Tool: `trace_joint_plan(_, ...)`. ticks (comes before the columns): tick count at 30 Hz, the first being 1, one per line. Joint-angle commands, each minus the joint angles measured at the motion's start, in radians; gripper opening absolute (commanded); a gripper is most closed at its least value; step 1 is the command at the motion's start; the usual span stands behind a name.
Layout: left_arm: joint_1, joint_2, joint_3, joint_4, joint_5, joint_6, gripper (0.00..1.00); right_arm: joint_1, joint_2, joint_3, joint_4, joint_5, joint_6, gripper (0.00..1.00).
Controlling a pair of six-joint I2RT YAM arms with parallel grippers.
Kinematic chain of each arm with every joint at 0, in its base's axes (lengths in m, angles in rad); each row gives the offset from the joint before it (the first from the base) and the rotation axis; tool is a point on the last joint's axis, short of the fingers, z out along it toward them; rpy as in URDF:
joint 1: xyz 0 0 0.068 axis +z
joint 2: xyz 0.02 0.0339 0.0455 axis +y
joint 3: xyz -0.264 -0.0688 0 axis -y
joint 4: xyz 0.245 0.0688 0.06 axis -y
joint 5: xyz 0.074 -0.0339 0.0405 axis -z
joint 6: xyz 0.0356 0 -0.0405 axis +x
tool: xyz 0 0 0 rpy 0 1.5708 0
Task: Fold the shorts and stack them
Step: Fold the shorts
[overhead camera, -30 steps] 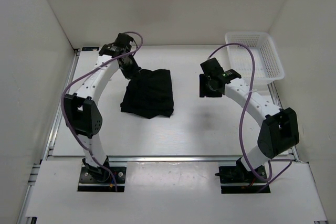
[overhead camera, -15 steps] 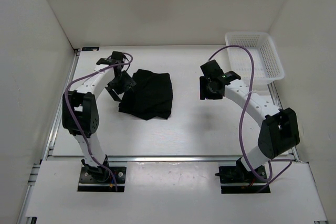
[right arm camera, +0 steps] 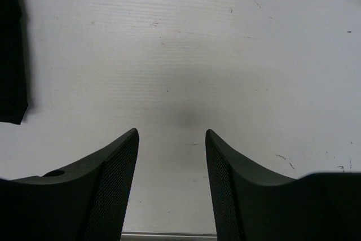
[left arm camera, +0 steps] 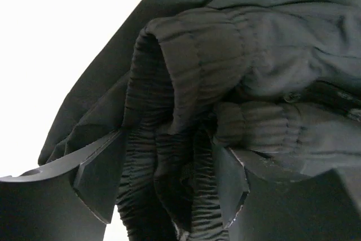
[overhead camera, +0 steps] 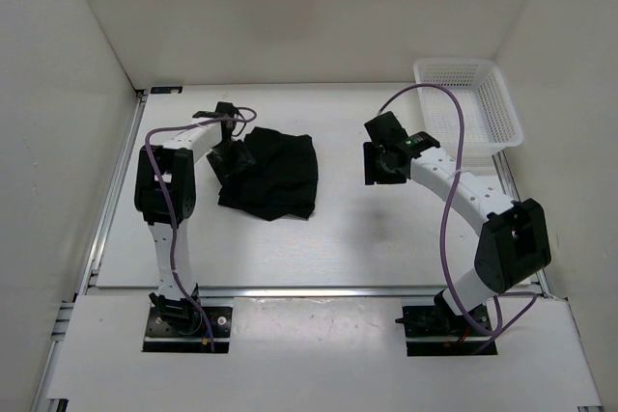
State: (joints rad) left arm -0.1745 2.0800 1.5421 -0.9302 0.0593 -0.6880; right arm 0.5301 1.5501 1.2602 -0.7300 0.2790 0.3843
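Shorts (overhead camera: 273,174) (one pair), one basket (overhead camera: 470,100), two arms

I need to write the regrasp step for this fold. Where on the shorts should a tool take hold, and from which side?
Probably the ribbed waistband at the left edge of the shorts, approached from the left, low along the table. In the left wrist view that band bunches into thick upright folds between the left tool's fingers, so there is bulk to pinch. The right tool is open over bare table.
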Motion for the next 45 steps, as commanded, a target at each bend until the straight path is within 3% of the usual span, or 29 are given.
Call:
trace_joint_plan(1, -0.02, -0.023, 0.065, 0.024, 0.01, 0.036, 0.72, 0.01, -0.038, 0.007, 0.001, 0.009, -0.013, 0.56)
trace_joint_plan(3, -0.02, 0.006, 0.065, 0.024, 0.01, 0.036, 0.68, 0.01, -0.038, 0.007, 0.001, 0.009, -0.004, 0.56)
trace_joint_plan(4, -0.02, 0.017, 0.075, 0.024, 0.01, 0.045, 0.55, 0.01, -0.038, 0.007, 0.001, 0.009, -0.004, 0.56)
trace_joint_plan(7, -0.02, 0.045, 0.075, 0.024, 0.01, 0.045, 0.33, 0.01, -0.038, 0.016, 0.001, 0.009, -0.004, 0.56)
trace_joint_plan(8, -0.02, 0.045, 0.075, 0.024, 0.01, 0.045, 0.16, 0.01, -0.038, 0.016, 0.001, 0.009, -0.004, 0.56)
trace_joint_plan(9, -0.02, 0.045, 0.075, 0.024, 0.01, 0.045, 0.1, 0.01, -0.038, 0.016, 0.001, 0.009, -0.004, 0.56)
trace_joint_plan(13, -0.04, -0.018, 0.084, 0.01, -0.039, 0.045, 0.1, 0.01, -0.038, 0.016, 0.001, 0.009, -0.004, 0.56)
trace_joint_plan(21, -0.085, -0.123, 0.246, -0.123, -0.17, 0.079, 0.1, 0.01, -0.038, 0.016, 0.001, 0.009, -0.004, 0.56)
trace_joint_plan(31, -0.123, 0.012, 0.518, -0.234, -0.166, 0.171, 0.1, 0.01, -0.018, 0.016, 0.001, 0.009, -0.004, 0.56)
trace_joint_plan(32, -0.123, 0.032, 0.544, -0.255, -0.177, 0.171, 0.12, 0.01, -0.018, 0.016, 0.001, 0.009, -0.004, 0.56)
trace_joint_plan(33, -0.111, 0.047, 0.564, -0.272, -0.177, 0.171, 0.22, 0.01, -0.018, 0.016, 0.001, 0.009, -0.004, 0.56)
trace_joint_plan(34, -0.111, 0.058, 0.573, -0.272, -0.177, 0.145, 0.4, 0.01, -0.018, 0.016, 0.001, 0.018, -0.004, 0.56)
trace_joint_plan(35, -0.111, 0.058, 0.554, -0.256, -0.158, 0.131, 0.6, 0.01, -0.018, 0.016, 0.001, 0.019, -0.004, 0.56)
trace_joint_plan(36, -0.09, 0.049, 0.49, -0.228, -0.139, 0.111, 1.0, 0.01, -0.007, 0.016, 0.001, 0.019, -0.004, 0.56)
trace_joint_plan(40, -0.043, 0.014, 0.331, -0.081, -0.007, 0.1, 1.0, 0.01, -0.007, 0.016, 0.001, 0.019, -0.013, 0.58)
trace_joint_plan(45, -0.043, 0.058, 0.312, -0.055, 0.033, 0.123, 1.0, 0.01, 0.002, 0.025, 0.001, 0.019, -0.013, 0.58)
